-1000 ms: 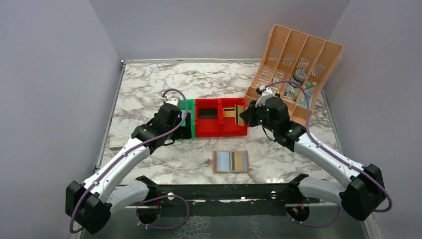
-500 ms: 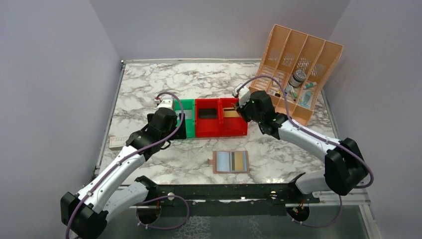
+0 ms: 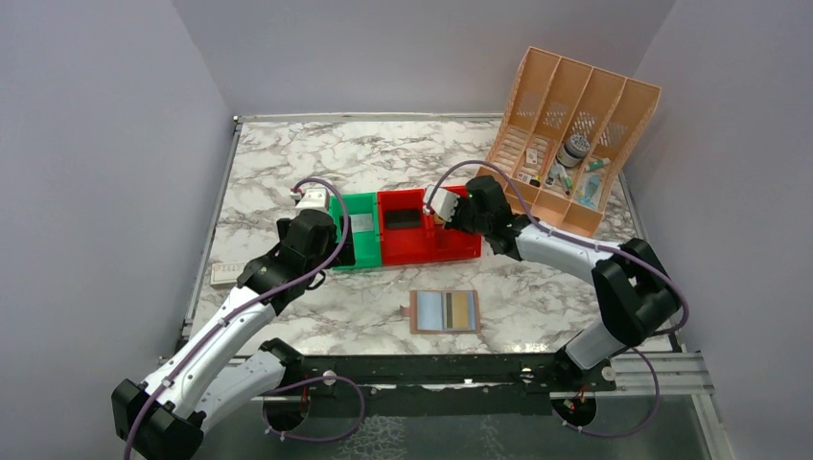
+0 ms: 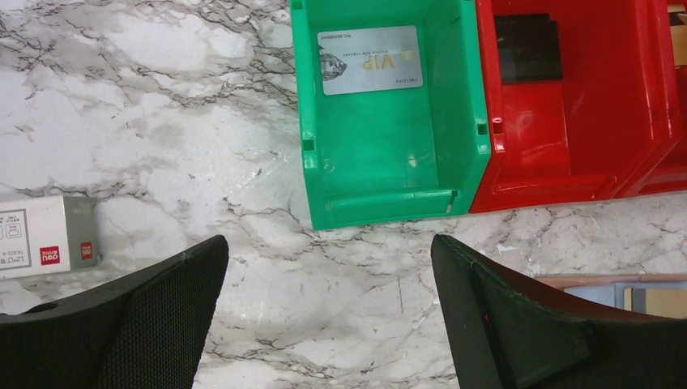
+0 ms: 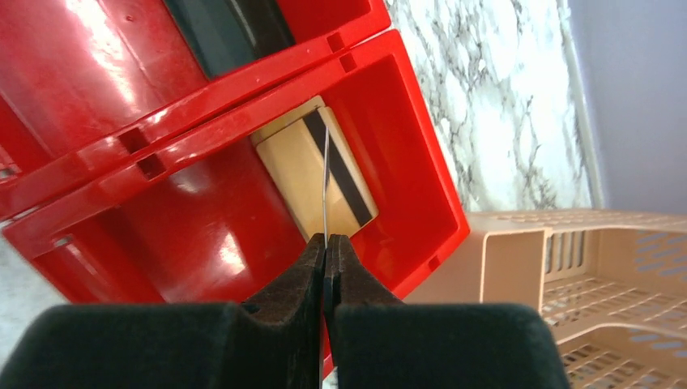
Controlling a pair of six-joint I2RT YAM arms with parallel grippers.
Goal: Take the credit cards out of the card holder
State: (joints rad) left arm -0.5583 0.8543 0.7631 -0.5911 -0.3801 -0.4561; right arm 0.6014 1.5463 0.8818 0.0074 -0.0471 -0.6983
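Note:
The card holder [image 3: 445, 311] lies open and flat on the marble near the front, with a tan card showing in its right pocket. My right gripper [image 5: 326, 239] is shut on a thin credit card [image 5: 325, 178], seen edge-on, over the right red bin [image 5: 409, 138]. A yellow-gold card with a black stripe [image 5: 296, 174] lies in that bin. A dark card [image 4: 526, 49] lies in the left red bin. A silver VIP card [image 4: 370, 59] lies in the green bin [image 4: 389, 162]. My left gripper [image 4: 328, 247] hangs open over bare marble in front of the green bin.
The green and red bins [image 3: 403, 244] stand in a row at mid-table. The peach slotted organizer [image 3: 575, 134] with small items stands at the back right. A small white box [image 4: 44, 235] lies near the left edge. A corner of the card holder [image 4: 624, 284] shows by my left gripper's right finger.
My right gripper came down with its card over the right red bin. My left gripper shifted slightly to the left.

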